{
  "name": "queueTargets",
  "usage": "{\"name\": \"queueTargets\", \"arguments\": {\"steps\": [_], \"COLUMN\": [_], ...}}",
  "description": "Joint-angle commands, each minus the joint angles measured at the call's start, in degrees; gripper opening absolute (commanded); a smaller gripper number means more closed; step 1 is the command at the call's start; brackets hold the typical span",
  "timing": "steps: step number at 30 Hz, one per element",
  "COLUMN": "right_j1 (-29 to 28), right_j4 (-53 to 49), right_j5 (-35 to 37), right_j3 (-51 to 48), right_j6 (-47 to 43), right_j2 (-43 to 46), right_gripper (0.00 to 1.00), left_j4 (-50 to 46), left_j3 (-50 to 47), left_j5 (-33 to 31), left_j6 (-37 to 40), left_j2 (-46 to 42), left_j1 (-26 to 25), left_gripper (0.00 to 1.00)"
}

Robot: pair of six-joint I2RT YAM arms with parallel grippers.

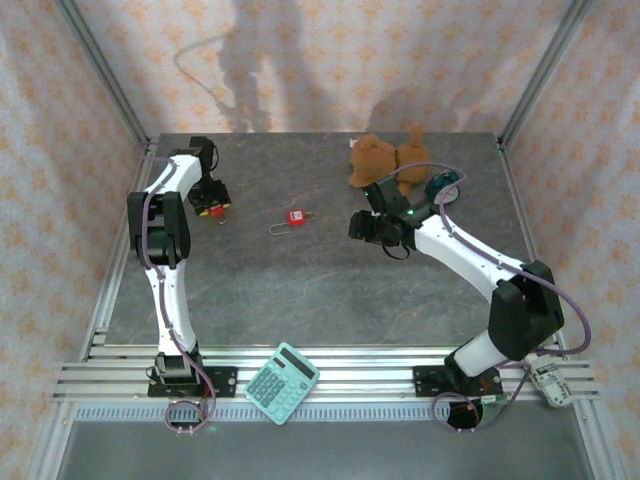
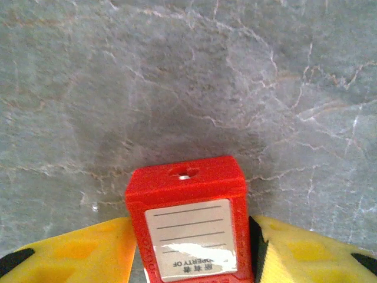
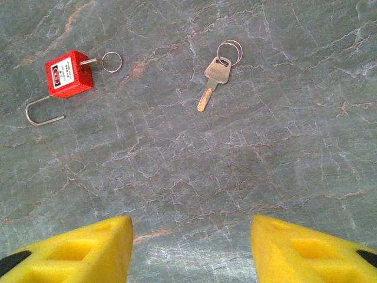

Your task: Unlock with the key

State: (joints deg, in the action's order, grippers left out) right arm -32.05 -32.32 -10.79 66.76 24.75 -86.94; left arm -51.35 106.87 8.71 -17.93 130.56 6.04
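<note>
My left gripper (image 2: 191,250) at the table's back left (image 1: 212,204) is closing on a red padlock (image 2: 187,227). The yellow fingers (image 2: 76,253) are on either side of it, and its white label and keyhole (image 2: 184,173) face the camera. A second red padlock (image 3: 69,73) lies on the table's middle (image 1: 295,217). Its shackle (image 3: 41,112) is swung open and a ringed key (image 3: 109,61) sticks in its end. A loose silver key (image 3: 213,79) on two rings lies to its right. My right gripper (image 3: 191,236) hovers open near it (image 1: 372,228), with nothing between its fingers.
A brown teddy bear (image 1: 385,158) and a teal object (image 1: 441,184) sit at the back right, behind the right arm. A teal calculator (image 1: 282,382) rests on the front rail between the arm bases. Patterned walls enclose the grey stone-look table (image 1: 300,290).
</note>
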Motion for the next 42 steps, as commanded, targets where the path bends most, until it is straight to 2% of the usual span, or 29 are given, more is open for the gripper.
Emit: {"name": "queueTargets", "arguments": {"steps": [1, 9, 13, 18, 22, 34, 42], "right_j1": [0.4, 0.4, 0.4, 0.3, 0.3, 0.3, 0.3], "right_j4": [-0.5, 0.1, 0.2, 0.4, -0.4, -0.6, -0.4], "right_j5": [0.0, -1.0, -1.1, -1.2, -0.8, -1.8, -0.6], "right_j3": [2.0, 2.3, 2.0, 0.7, 0.2, 0.1, -3.4], "right_j6": [-0.5, -0.1, -0.1, 0.2, 0.4, 0.5, 0.2], "right_j2": [-0.7, -1.4, -0.9, 0.4, 1.6, 2.8, 6.5], "right_gripper": [0.55, 0.55, 0.54, 0.55, 0.55, 0.54, 0.54], "left_j4": [-0.8, -2.0, -0.8, -1.9, -0.8, 1.2, 3.3], "left_j3": [2.9, 0.2, -2.3, -1.8, -3.5, -11.3, -22.6], "left_j5": [-2.0, -1.9, -1.6, -2.0, -2.5, -0.4, -1.0], "left_j6": [1.9, -0.1, -0.8, -0.9, -1.6, -2.2, -2.9], "left_j2": [1.1, 1.4, -0.4, 1.6, 0.8, -12.0, -26.3], "left_j1": [0.2, 0.2, 0.2, 0.2, 0.2, -1.2, -5.2], "left_gripper": [0.54, 0.49, 0.49, 0.49, 0.35, 0.35, 0.35]}}
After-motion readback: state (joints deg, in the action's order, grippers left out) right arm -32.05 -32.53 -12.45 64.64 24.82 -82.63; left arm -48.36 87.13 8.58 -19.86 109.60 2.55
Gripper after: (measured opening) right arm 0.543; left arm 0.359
